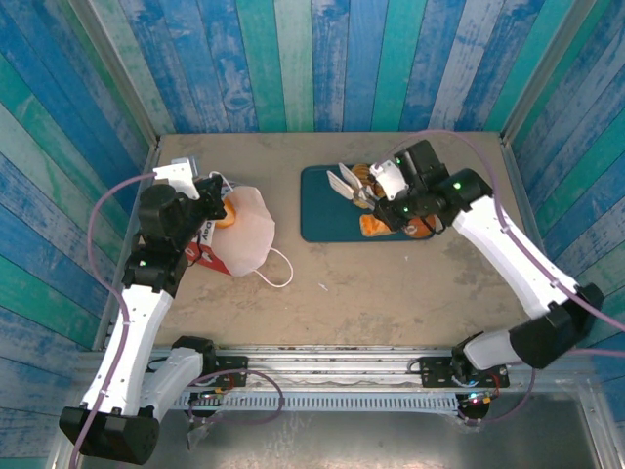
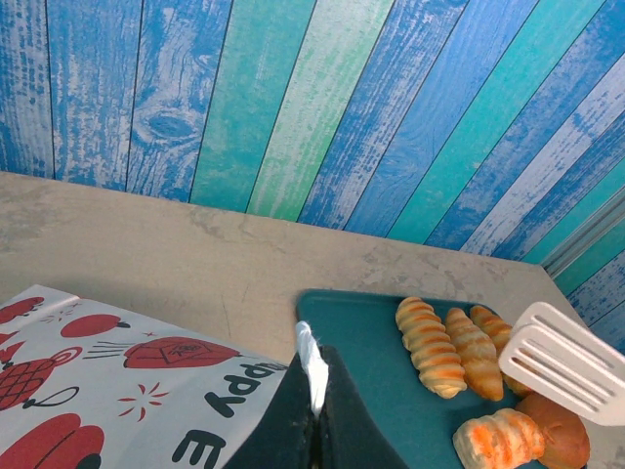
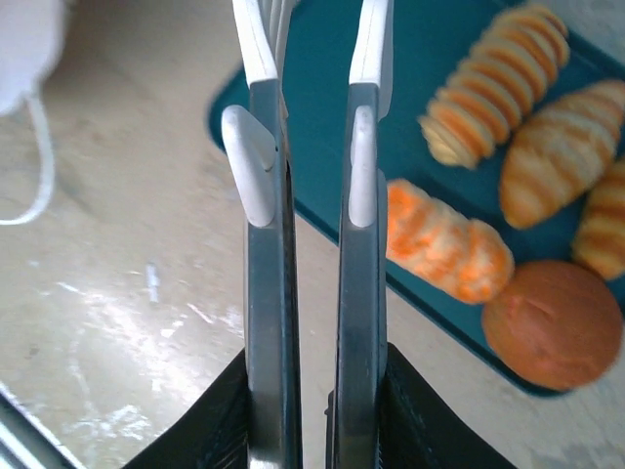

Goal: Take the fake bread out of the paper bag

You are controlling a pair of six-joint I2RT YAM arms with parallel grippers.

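At the left claw (image 2: 314, 386), the jaws are pinched tight on a white edge of the paper bag (image 2: 117, 391), whose red-printed face lies just left of it. One orange piece (image 1: 227, 214) shows at the bag's mouth, right beside this claw. The right claw (image 3: 314, 39) hangs partly parted, gripping nothing, over the teal tray (image 1: 327, 225). The fake bread (image 3: 449, 239) lies on that tray, just right of its fingers.

Black letters "APPY", upside down, on the paper bag (image 2: 117, 391); a cut-off "E" just beside them
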